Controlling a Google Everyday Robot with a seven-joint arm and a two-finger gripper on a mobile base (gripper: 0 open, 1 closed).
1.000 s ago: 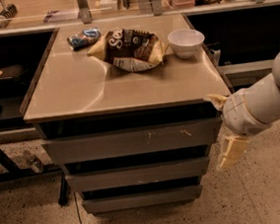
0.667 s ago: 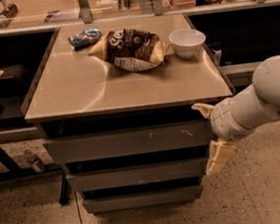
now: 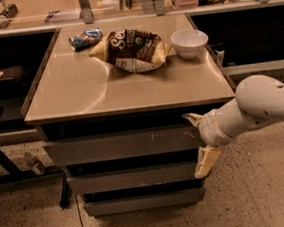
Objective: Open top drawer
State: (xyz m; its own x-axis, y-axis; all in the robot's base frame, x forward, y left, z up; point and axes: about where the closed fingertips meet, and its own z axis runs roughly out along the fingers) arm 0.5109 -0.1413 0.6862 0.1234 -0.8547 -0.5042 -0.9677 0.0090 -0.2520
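The top drawer (image 3: 120, 145) is the tallest grey front under the tan countertop (image 3: 80, 96), with pale scratches right of centre. It looks pushed in, with a dark gap above it. My gripper (image 3: 199, 141) is on the white arm reaching in from the right and sits at the drawer front's right end. It is open, with one cream finger (image 3: 192, 119) at the drawer's upper right corner and the other finger (image 3: 206, 161) below the drawer's lower edge. The inside of the drawer is hidden.
Two shorter grey drawers, a middle one (image 3: 130, 178) and a bottom one (image 3: 140, 202), sit below. On the countertop lie a chip bag (image 3: 133, 48), a white bowl (image 3: 189, 41) and a blue packet (image 3: 85, 38). A bottle (image 3: 35, 163) lies on the floor at the left.
My arm and gripper have moved left, from beside the cabinet's right side onto the right end of the top drawer front. The drawer has not moved.
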